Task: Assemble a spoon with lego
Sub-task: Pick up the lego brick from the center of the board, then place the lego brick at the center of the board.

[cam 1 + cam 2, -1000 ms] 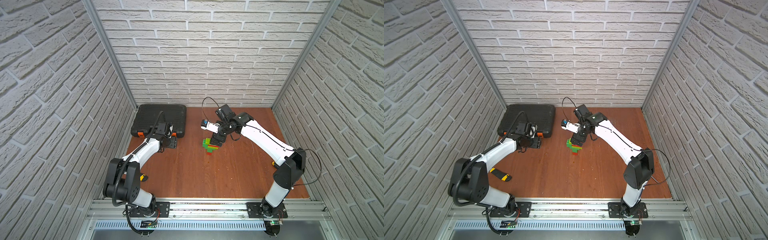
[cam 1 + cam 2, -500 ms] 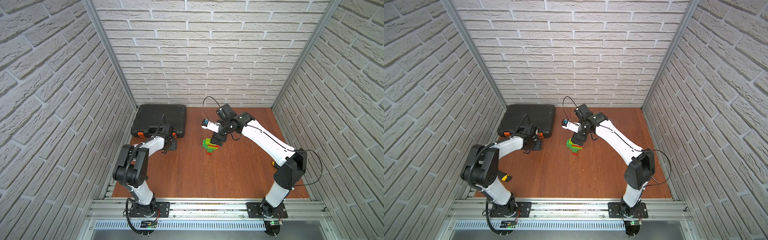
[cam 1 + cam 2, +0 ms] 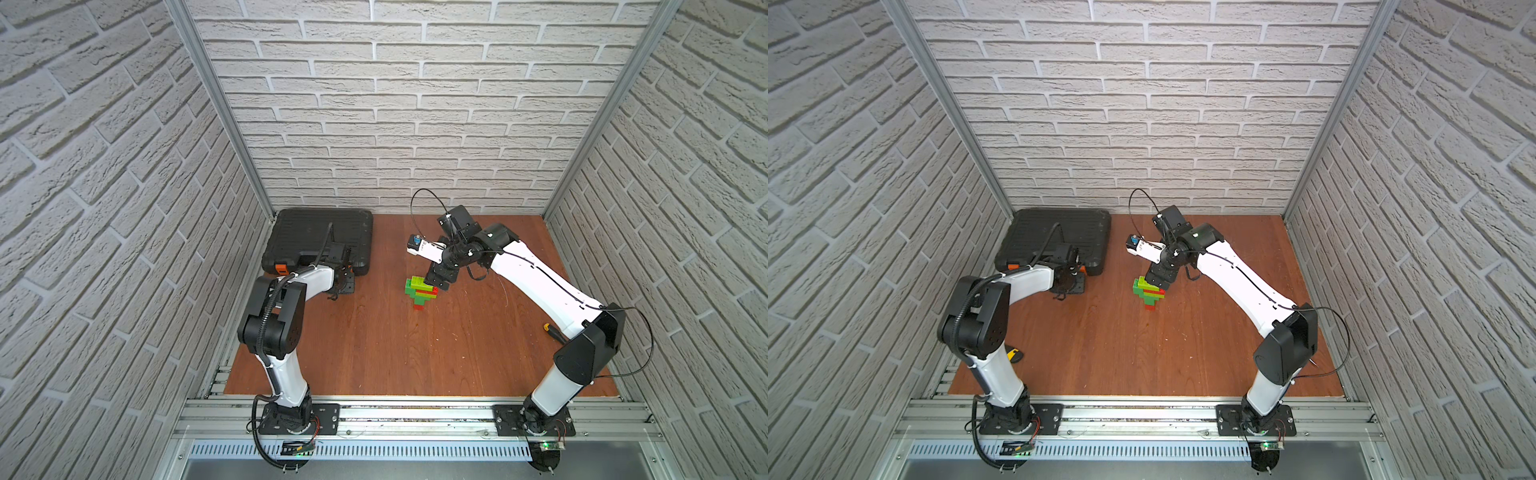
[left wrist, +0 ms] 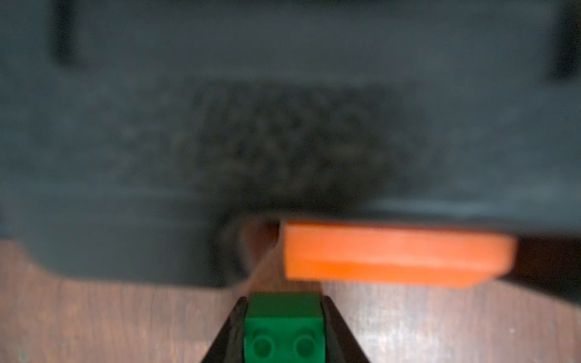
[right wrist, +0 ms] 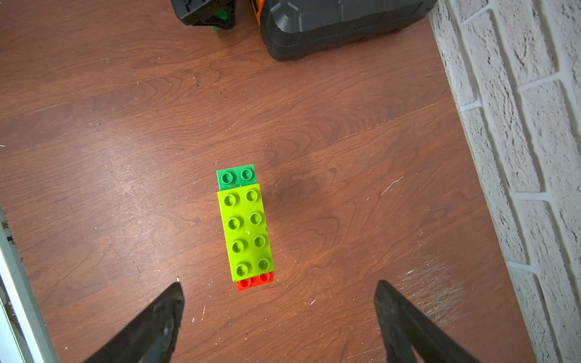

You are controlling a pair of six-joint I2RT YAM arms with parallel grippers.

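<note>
L gripper [image 4: 284, 303] is clamping a dark green brick [image 4: 284, 333] between its 2 black fingers [image 4: 232, 330], jaws narrow, 2 studs facing the wrist cam. Just ahead of its tips a black toolcase [image 4: 283, 125] is filling the view, blurred, w/ an orange latch [image 4: 393, 254] lying ahead of the brick & off to 1 side. In both top views this gripper is sitting low over the table [image 3: 374, 353], right at the case's near edge.

R gripper [image 5: 279, 287] is hanging w/ jaws spread wide, gripping nothing. The spoon [image 5: 248, 232] is standing upright on the table directly below it, between & slightly ahead of the 2 fingertips, which are flanking it w/o contact in the wrist view. An 8-stud lime brick is forming its top layer; 2 dark green studs are jutting past 1 end, 2 red studs past the other. In a top view the spoon [image 3: 1149, 291] is showing a stepped head over a narrow red foot, well apart from L gripper.
</note>
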